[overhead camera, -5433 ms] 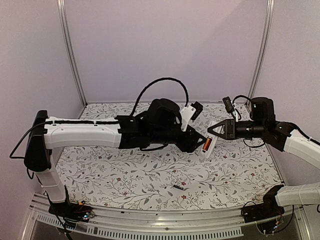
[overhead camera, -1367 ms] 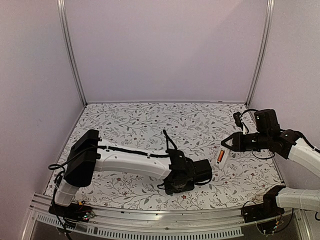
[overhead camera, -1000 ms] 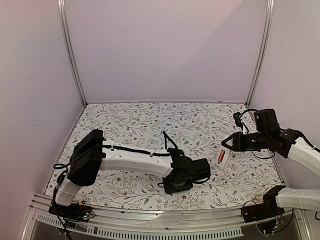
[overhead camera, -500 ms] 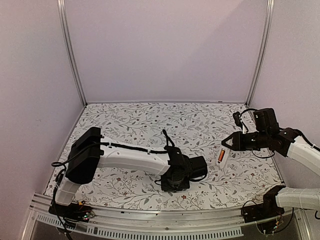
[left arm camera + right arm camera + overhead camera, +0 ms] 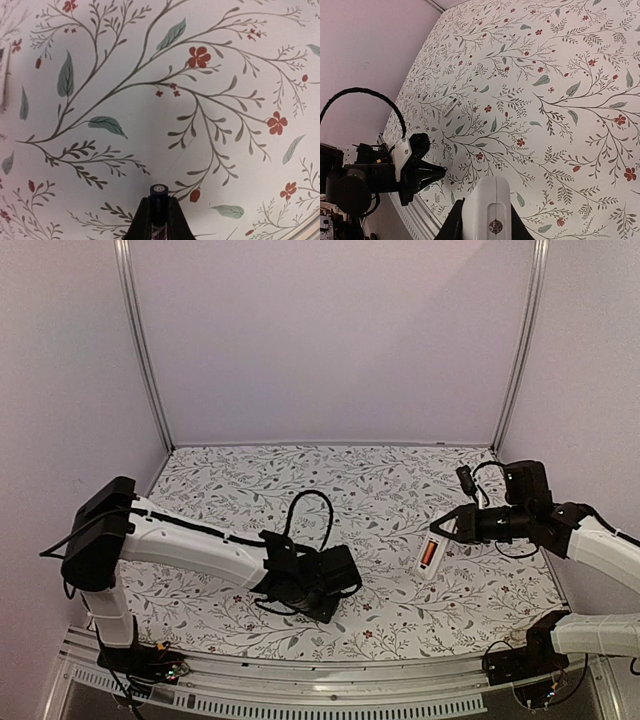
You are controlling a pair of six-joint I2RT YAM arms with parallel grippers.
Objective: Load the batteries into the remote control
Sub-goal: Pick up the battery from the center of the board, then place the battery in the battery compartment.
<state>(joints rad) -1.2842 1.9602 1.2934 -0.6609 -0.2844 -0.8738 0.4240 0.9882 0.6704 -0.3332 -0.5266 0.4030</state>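
Seen from above, the left claw (image 5: 320,608) has drawn back leftward from where it hung half a second ago. The right claw (image 5: 447,528) has carried the remote control (image 5: 428,558) slightly left, clamped on its upper end, and the orange-red battery (image 5: 427,553) sits in the bay just below the fingers. In the left wrist view, the left claw is closed on the dark battery (image 5: 159,200), whose end pokes ahead of the tips above the floral cloth (image 5: 150,100). In the right wrist view, the right claw grips the remote's white end, and a small white piece (image 5: 451,106) lies far ahead.
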